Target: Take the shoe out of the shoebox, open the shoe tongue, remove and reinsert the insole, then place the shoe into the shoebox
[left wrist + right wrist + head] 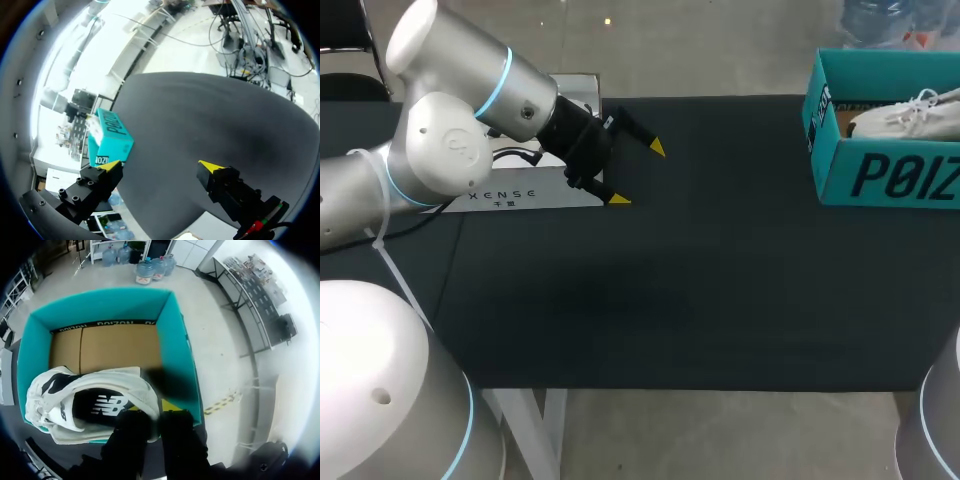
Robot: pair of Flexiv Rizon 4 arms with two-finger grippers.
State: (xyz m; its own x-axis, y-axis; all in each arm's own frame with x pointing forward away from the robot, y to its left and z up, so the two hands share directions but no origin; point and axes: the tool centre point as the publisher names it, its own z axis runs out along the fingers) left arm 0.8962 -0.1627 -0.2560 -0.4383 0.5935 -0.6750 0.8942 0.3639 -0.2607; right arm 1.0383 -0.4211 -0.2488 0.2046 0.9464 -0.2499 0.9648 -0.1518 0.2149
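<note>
A teal shoebox (880, 150) stands open at the table's far right; the left wrist view shows the shoebox (112, 140) far ahead of its fingers. A white shoe (910, 118) with a dark inside pokes above the box's rim. In the right wrist view the shoe (90, 405) lies over the near wall of the shoebox (172, 335), whose cardboard floor is bare behind it. My right gripper (154, 416) is shut on the shoe's edge. Over the back left of the table, my left gripper (638, 173) (160, 166) hangs open and holds nothing.
A flat white box (535, 190) lies at the back left, partly under my left arm. The black table mat (720, 280) stretches between the white box and the shoebox. The table's front edge runs just below the mat.
</note>
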